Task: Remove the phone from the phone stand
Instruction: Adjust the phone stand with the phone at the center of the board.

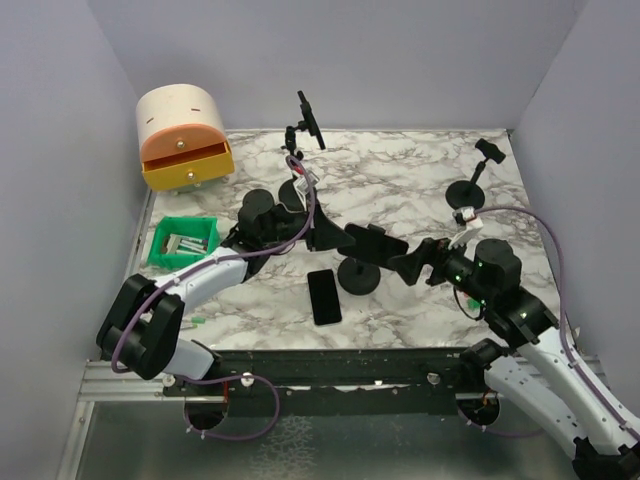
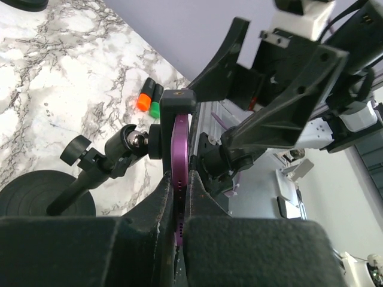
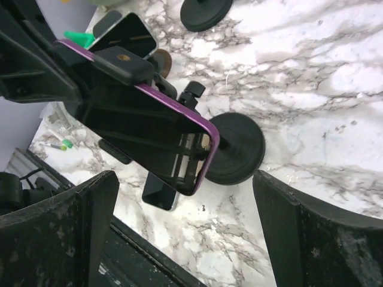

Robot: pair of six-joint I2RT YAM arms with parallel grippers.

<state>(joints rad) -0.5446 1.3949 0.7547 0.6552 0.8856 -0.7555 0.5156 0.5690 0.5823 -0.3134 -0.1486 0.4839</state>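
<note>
In the middle of the marble table (image 1: 400,185), the purple-cased phone (image 3: 143,128) sits clamped in the black phone stand (image 3: 239,149), its edge pinched tightly by the left gripper (image 2: 179,197), while the right gripper (image 1: 418,262) stands wide open just beside it.

Phone (image 2: 181,143) lower end hidden inside left gripper (image 2: 179,200).

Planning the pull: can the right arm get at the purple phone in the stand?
Likely yes: right gripper is open, purple phone straight ahead of its jaws, nothing between. The left gripper pinches the phone's edge.
</note>
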